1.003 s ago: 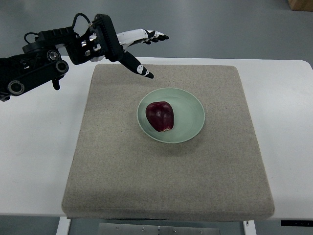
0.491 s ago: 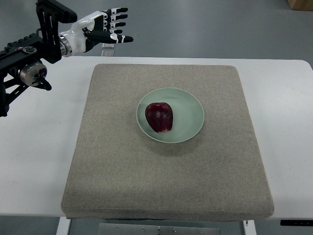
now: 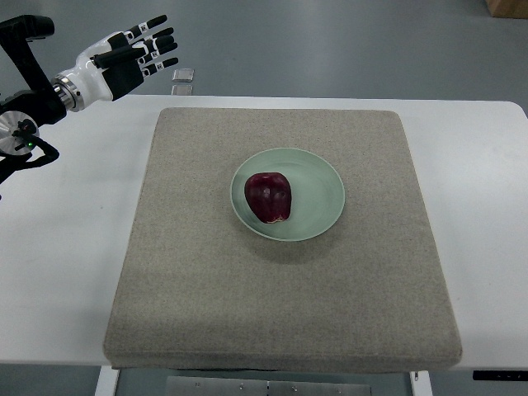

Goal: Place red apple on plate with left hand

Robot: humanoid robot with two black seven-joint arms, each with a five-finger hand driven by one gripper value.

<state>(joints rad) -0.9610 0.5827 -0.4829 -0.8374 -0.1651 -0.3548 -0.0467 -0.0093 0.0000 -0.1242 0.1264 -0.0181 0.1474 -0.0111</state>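
Red apple point(image 3: 270, 197) on plate point(image 3: 320, 194), left hand point(image 3: 124, 59) spread

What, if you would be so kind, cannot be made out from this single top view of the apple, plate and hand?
- Underside of the red apple and where it meets the plate: hidden by the apple itself.
- Left hand: its arm is cut off by the left edge.
- Right hand: outside the frame.
- Small pale object beyond the table: too small to identify.
- Brown thing at top right: cut off by the corner.
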